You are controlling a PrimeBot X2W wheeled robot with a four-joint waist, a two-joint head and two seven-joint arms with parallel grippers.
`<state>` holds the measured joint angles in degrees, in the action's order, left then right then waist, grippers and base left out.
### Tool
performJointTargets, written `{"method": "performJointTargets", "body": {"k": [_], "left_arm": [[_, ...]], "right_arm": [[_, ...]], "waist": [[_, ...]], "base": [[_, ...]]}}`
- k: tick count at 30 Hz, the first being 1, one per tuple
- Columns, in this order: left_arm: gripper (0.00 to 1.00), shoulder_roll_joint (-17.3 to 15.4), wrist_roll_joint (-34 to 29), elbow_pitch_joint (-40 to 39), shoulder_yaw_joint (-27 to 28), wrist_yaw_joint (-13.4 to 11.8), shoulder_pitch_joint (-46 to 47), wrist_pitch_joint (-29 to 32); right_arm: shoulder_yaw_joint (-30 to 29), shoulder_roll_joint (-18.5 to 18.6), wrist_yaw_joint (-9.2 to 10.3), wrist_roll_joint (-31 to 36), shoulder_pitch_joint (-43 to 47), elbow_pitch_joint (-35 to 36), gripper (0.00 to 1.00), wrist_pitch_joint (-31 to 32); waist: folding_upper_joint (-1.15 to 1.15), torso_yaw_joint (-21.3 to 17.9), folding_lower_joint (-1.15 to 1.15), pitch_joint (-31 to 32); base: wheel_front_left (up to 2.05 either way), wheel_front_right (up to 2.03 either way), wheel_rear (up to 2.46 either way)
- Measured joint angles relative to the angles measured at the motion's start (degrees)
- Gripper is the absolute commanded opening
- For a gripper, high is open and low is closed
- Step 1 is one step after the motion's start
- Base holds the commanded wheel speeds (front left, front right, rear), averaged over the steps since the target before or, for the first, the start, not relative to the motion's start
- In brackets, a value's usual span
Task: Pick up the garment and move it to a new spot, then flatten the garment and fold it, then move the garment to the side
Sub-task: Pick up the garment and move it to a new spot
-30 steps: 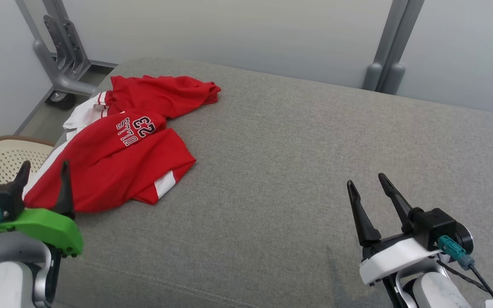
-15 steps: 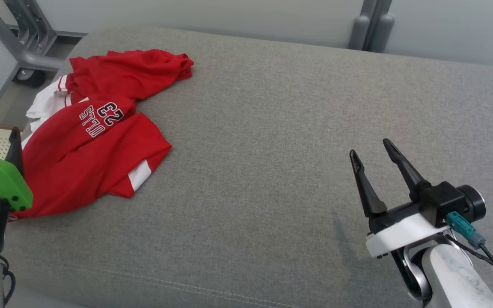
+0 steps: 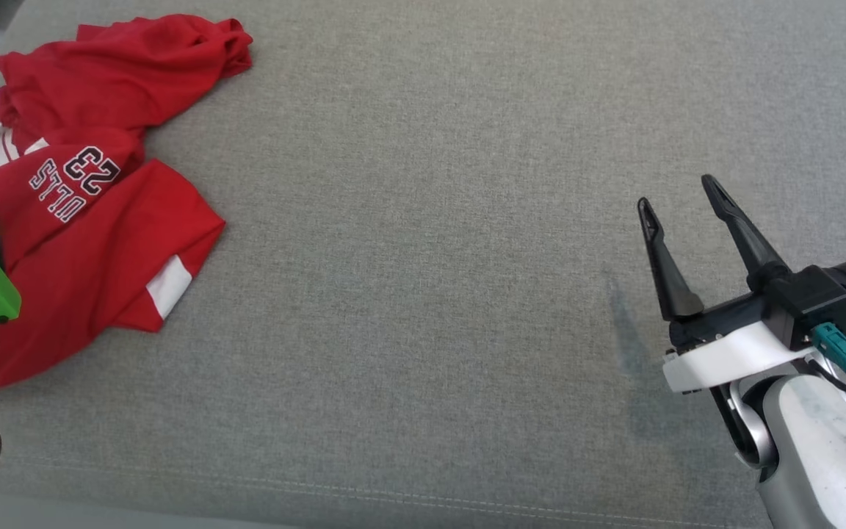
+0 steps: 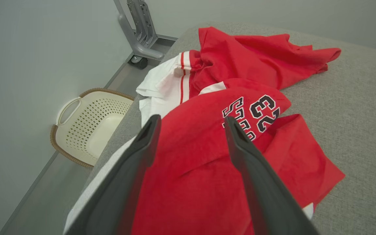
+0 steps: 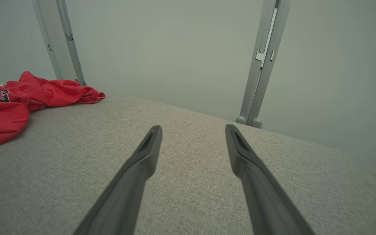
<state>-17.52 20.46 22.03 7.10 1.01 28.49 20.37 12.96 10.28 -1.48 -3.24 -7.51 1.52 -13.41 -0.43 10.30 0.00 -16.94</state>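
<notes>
Upholstery under garment (pale walls behind)

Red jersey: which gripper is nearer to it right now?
Left. The left gripper, open, is right over the red jersey, at its near part; the right gripper, also open, sits far off to the right with bare grey cushion between.

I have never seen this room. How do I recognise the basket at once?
Find the grey padded surface with the red jersey on it. On the floor beside its edge, by the wall, stands the basket. Unlike its neighbours, it is cream, with rows of holes, a brown rim and a handle slot.
</notes>
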Motion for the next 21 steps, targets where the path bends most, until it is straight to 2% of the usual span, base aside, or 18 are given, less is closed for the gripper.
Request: {"method": "performJointTargets", "body": {"k": [15,21], "left_arm": [[1.00,0.22,-2.19,6.95,-0.36,-1.87,3.19,-3.80],[1.00,-1.48,-4.26,9.21,-0.75,-3.02,3.27,-4.85]], "right_arm": [[-0.85,0.98,-0.12,0.21,-2.05,0.48,1.00,0.34],[-0.29,1.07,-0.98,0.21,-2.64,0.54,1.00,0.35]], "waist": [[0.00,-1.07,0.00,-6.86],[0.00,-1.38,0.00,-7.63]], "base": [[0.00,0.00,0.00],[0.00,0.00,0.00]]}}
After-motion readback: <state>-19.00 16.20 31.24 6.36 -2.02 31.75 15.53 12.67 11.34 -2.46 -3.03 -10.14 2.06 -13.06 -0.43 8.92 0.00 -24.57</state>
